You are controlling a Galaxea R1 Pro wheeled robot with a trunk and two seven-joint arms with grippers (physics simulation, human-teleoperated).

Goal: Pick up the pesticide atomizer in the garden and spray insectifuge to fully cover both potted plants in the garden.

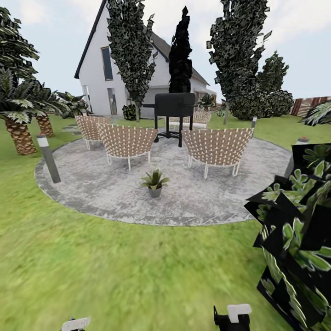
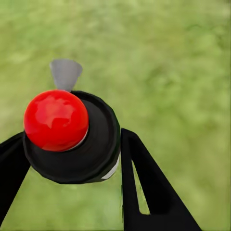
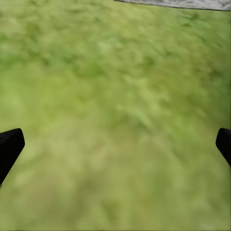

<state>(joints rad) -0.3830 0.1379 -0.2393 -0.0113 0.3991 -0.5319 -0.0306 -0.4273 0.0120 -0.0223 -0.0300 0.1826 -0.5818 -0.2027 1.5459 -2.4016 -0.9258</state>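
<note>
Head view: one potted plant [image 1: 155,182] is being seen standing upright on the grey patio [image 1: 220,193], centre of the frame, in front of the woven chairs [image 1: 126,141]. The grill [image 1: 174,112] is being seen behind the chairs, the white house [image 1: 99,59] at upper left, lawn [image 1: 115,266] across the lower frame.

Left wrist view: the atomizer [image 2: 72,137] is being held between the black fingers [image 2: 144,187] of the left gripper [image 2: 67,163], pinched on it; a red cap and grey trigger are being shown over grass.

Right wrist view: the right gripper [image 3: 115,144] is being held spread wide, fingertips [image 3: 9,147] at both edges, over grass; patio edge at the upper right
</note>
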